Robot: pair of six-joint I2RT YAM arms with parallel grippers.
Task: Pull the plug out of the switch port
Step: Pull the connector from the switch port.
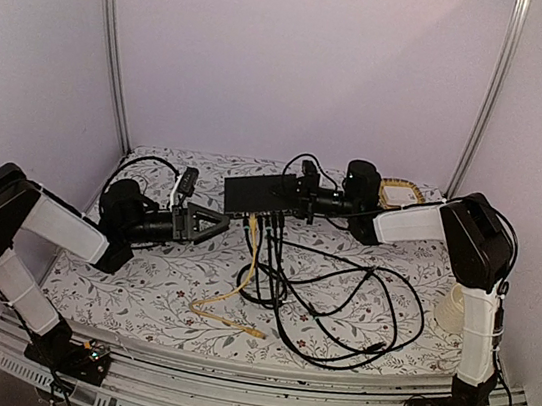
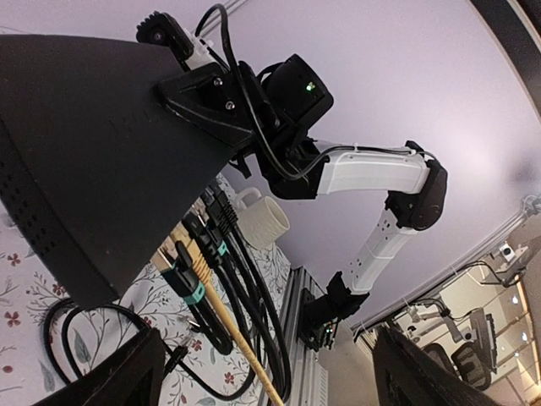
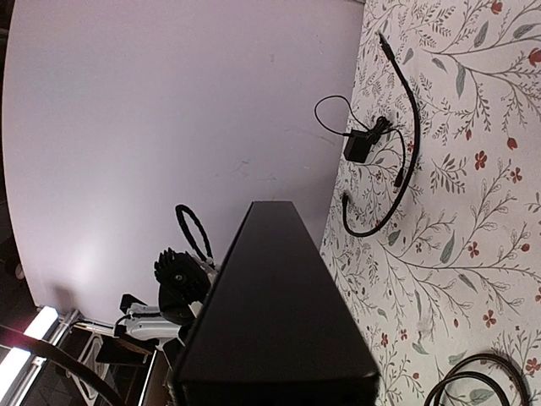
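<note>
The black switch (image 1: pixel 257 194) is held up in the air above the middle of the flowered mat, with its row of ports facing the near side. A yellow plug (image 2: pixel 188 250) and several black plugs (image 2: pixel 191 286) sit in those ports, and their cables trail toward the front. My right gripper (image 1: pixel 300 198) is shut on the switch's right end, and the switch (image 3: pixel 270 321) fills that wrist view and hides the fingers. My left gripper (image 1: pixel 211 225) stands open just left of the ports, nothing between its fingers (image 2: pixel 114 376). The plugs hang just beyond it.
Black cables (image 1: pixel 339 293) loop over the middle and right of the mat, and the yellow cable (image 1: pixel 235 304) runs to the front. A white mug (image 1: pixel 453 307) stands at the right edge. A small black adapter (image 1: pixel 186 182) lies at the back left.
</note>
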